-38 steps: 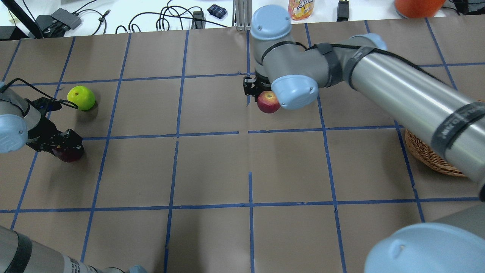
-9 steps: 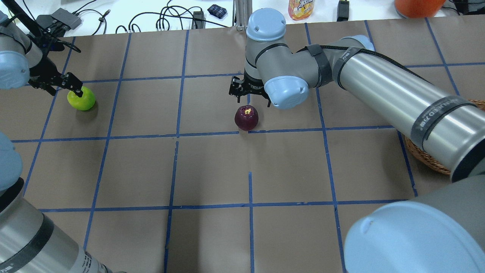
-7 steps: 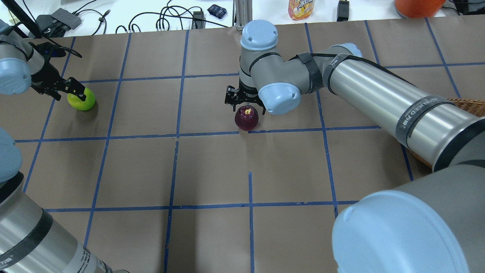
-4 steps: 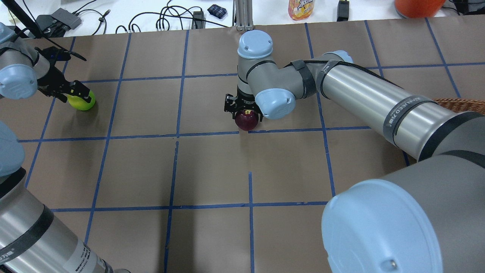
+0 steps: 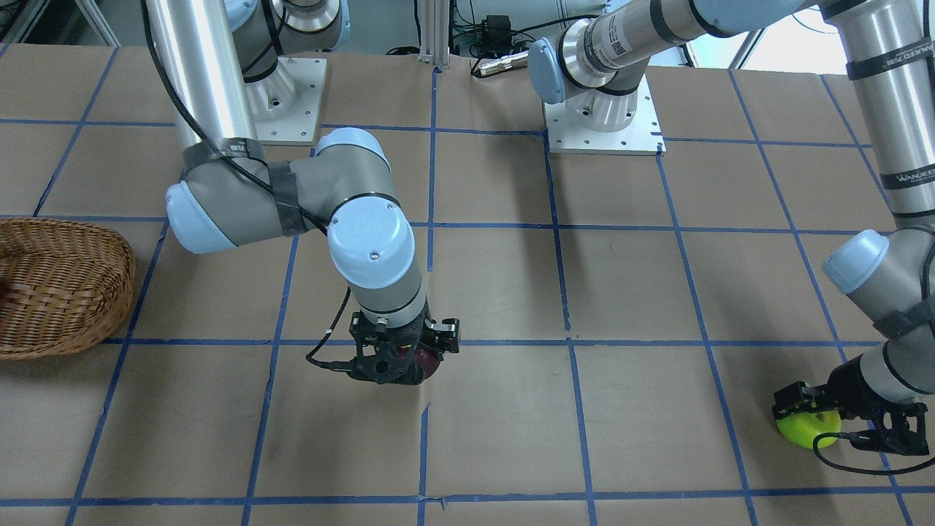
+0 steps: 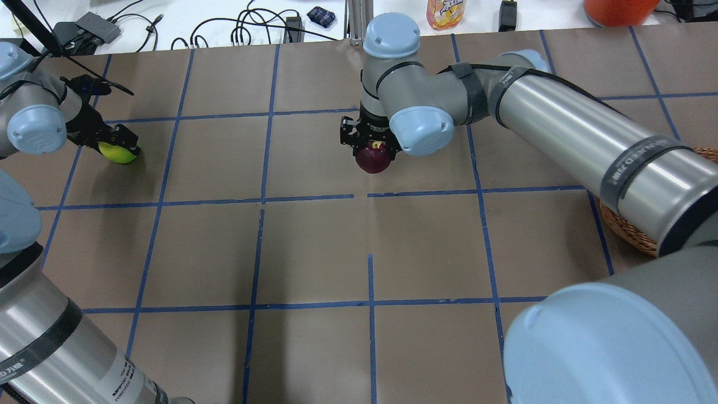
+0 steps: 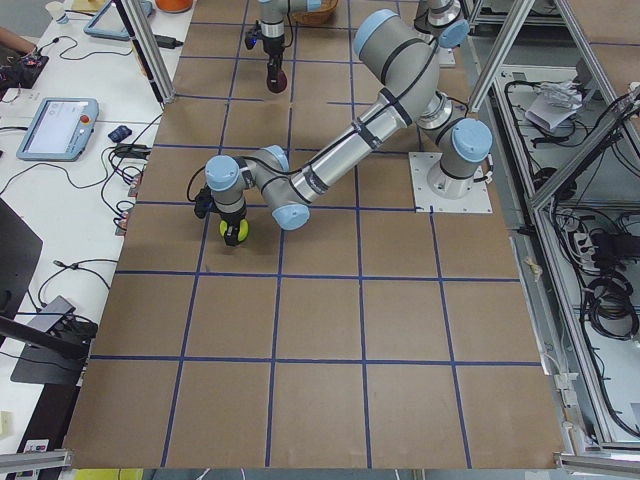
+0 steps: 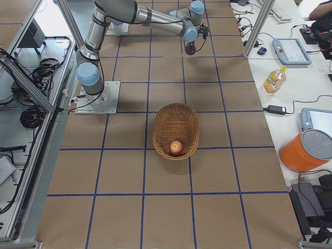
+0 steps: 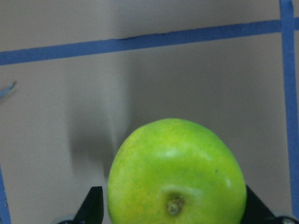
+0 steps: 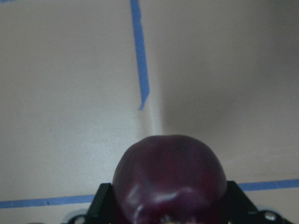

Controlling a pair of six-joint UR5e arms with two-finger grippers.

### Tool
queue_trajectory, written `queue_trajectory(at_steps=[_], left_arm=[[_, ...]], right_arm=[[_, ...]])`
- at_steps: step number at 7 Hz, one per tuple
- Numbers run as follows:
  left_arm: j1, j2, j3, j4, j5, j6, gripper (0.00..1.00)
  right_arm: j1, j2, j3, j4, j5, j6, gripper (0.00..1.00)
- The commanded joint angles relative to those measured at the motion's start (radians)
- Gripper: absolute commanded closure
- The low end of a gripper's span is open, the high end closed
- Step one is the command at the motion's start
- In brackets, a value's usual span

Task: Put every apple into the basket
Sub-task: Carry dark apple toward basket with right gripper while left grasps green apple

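My right gripper (image 6: 373, 150) is shut on the dark purple apple (image 6: 373, 160) and holds it just above the table near the middle; the apple fills the bottom of the right wrist view (image 10: 170, 179). My left gripper (image 6: 115, 147) is down over the lime green apple (image 6: 119, 154) at the far left, its fingers still open on both sides of the apple (image 9: 176, 175), which rests on the table. The red apple (image 8: 176, 148) lies in the wicker basket (image 8: 176, 116) on the right side; the basket's rim also shows in the overhead view (image 6: 620, 224).
A juice bottle (image 6: 446, 12), cables and an orange container (image 6: 617, 10) sit on the white bench beyond the table's far edge. The right arm's long link (image 6: 589, 140) reaches over the table between the basket and the purple apple.
My right gripper came down on the purple apple, shut on it and lifted it slightly. My left gripper moved sideways to the green apple and is starting to close around it.
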Motion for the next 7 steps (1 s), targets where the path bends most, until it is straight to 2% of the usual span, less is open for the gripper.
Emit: queue_trajectory(at_steps=[1,2,3,4,5,7], left_arm=[[-0.010,0.027,0.021,-0.014,0.022,0.004,0.73],[-0.053,0.054,0.044,-0.049,0.060,-0.004,0.86],[-0.135,0.103,0.046,-0.163,0.052,-0.106,0.89],[-0.244,0.151,0.023,-0.192,0.032,-0.278,0.90],[-0.359,0.189,-0.015,-0.198,-0.002,-0.461,0.90],[-0.561,0.211,-0.072,-0.174,-0.033,-0.774,0.90]], right_arm=[[-0.175,-0.131,0.008,0.173,-0.009,-0.223,0.60],[-0.263,-0.188,0.013,0.254,-0.035,-0.390,0.60],[-0.361,-0.211,0.030,0.261,-0.093,-0.597,0.61],[-0.480,-0.232,0.069,0.248,-0.096,-0.774,0.62],[-0.595,-0.248,0.117,0.197,-0.096,-0.921,0.62],[-0.787,-0.251,0.253,-0.054,-0.096,-1.182,0.62]])
